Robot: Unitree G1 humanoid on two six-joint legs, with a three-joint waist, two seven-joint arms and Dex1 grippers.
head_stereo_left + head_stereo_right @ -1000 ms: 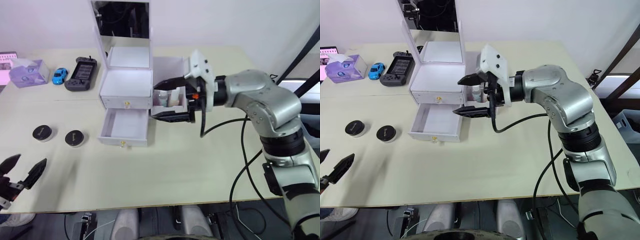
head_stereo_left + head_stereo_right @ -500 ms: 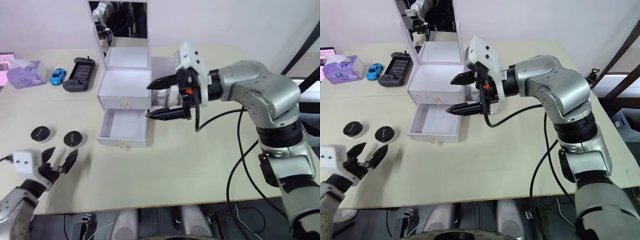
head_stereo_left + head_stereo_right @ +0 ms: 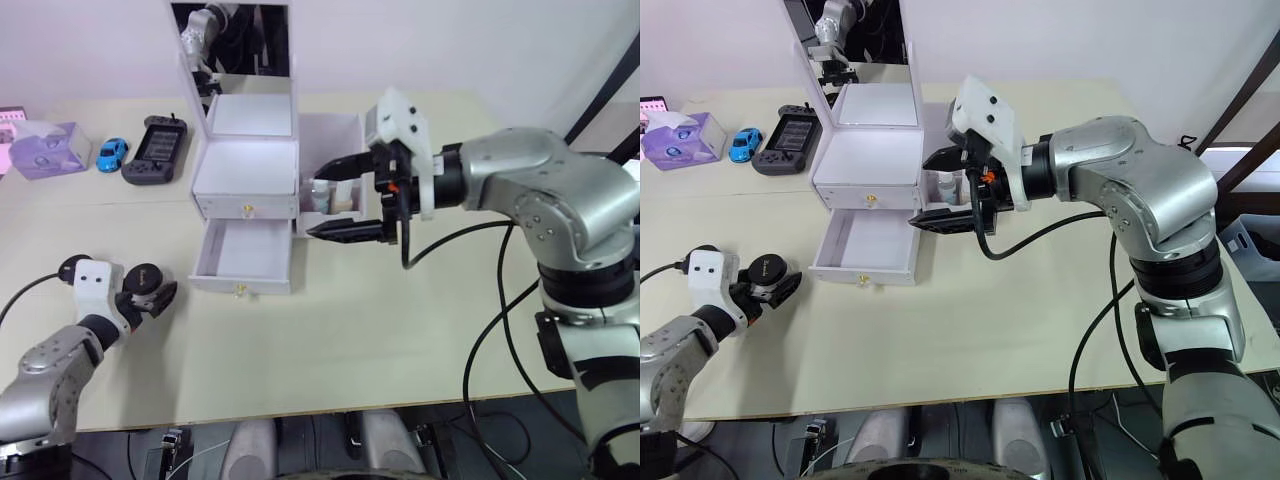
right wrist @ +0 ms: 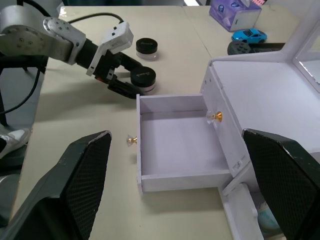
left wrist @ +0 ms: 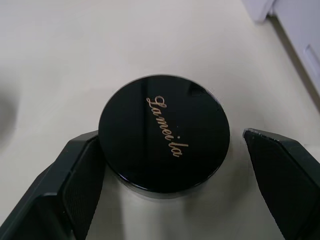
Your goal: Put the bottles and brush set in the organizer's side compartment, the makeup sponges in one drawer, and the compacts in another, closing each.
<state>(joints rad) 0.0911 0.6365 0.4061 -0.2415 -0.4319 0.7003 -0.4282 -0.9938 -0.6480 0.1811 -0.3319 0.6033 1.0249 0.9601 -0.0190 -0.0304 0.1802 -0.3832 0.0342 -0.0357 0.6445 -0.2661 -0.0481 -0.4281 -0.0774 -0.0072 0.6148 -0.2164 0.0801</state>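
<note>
Left wrist view, left end effector (image 5: pixel 172 180) open around compact (image 5: pixel 164 131)

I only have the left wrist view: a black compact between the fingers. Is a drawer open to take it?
Observer: Yes. The lower drawer is pulled out and empty; the upper drawer is shut.
Operator: Where is the second compact?
Observer: The second compact sits on the table just past the left gripper.
Operator: And the right gripper?
Observer: The right gripper is open, hovering at the side compartment, where the bottles stand.
</note>
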